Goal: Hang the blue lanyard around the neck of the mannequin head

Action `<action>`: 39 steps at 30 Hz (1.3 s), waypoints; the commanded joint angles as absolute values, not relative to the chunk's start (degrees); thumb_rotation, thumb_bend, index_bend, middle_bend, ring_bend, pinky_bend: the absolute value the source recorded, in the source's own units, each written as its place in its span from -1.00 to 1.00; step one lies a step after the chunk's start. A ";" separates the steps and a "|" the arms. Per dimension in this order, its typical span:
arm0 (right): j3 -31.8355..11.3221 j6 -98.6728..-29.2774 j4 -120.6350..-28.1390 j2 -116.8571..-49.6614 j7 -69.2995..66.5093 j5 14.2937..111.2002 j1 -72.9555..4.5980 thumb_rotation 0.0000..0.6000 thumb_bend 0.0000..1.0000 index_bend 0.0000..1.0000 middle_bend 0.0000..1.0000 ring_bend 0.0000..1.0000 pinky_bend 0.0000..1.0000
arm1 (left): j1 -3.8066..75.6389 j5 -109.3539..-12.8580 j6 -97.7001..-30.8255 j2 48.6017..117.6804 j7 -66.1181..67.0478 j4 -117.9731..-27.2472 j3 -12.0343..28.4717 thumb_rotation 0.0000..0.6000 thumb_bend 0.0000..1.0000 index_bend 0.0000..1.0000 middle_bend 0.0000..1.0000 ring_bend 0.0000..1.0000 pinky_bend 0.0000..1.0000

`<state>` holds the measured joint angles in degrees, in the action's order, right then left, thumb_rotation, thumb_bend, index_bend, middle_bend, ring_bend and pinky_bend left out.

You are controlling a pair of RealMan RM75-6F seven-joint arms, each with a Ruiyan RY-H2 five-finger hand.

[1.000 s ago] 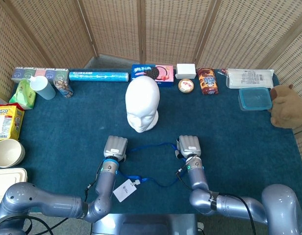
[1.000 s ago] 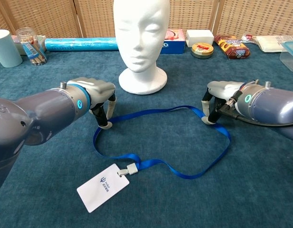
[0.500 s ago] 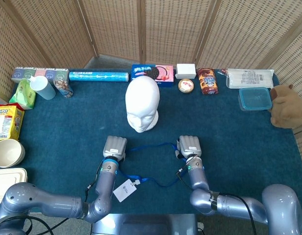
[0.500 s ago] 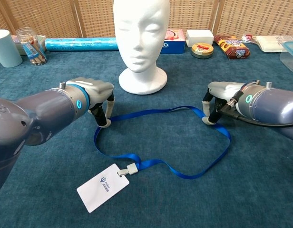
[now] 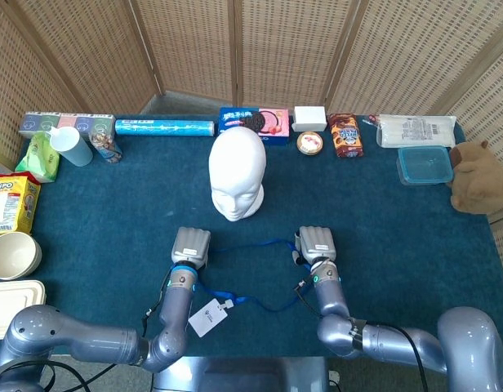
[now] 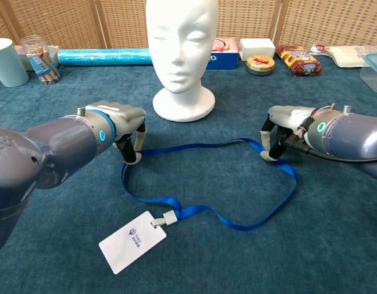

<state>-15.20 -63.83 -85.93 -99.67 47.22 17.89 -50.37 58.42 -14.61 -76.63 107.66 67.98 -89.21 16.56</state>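
Blue lanyard (image 6: 237,184) is limp, light ribbon (card-weighted); left hand (image 6: 124,125) and right hand (image 6: 280,131) seemingly pinch its far strap, a good hold.

A blue lanyard (image 6: 237,223) lies looped flat on the table, white card (image 6: 131,241) at its 7 o'clock. White mannequin head (image 6: 181,55) stands upright at 12 o'clock.

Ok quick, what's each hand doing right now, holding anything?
Left hand: fingertips down on the blue lanyard strap, apparently pinching it.
Right hand: the same at the strap's other side.
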 commanded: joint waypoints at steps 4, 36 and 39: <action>-15.23 -63.96 -86.31 -99.48 46.77 18.08 -50.25 0.82 -0.02 0.17 0.97 1.00 1.00 | 58.08 -15.25 -76.72 107.54 67.30 -89.44 16.57 0.85 -0.07 0.18 1.00 1.00 1.00; -18.07 -64.83 -118.16 -81.30 22.36 46.59 -40.94 0.94 -0.02 0.24 1.00 1.00 1.00 | 42.25 -44.88 -75.09 80.97 35.99 -113.92 14.27 0.86 -0.09 0.21 1.00 1.00 1.00; -18.46 -65.28 -120.27 -79.80 19.85 49.24 -40.03 0.94 -0.02 0.25 1.00 1.00 1.00 | 41.46 -46.75 -75.49 78.99 34.34 -115.11 14.65 0.87 -0.09 0.21 1.00 1.00 1.00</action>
<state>-18.11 -64.79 -119.05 -80.83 21.15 47.93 -40.80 41.98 -46.08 -75.29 79.75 35.06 -114.45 14.50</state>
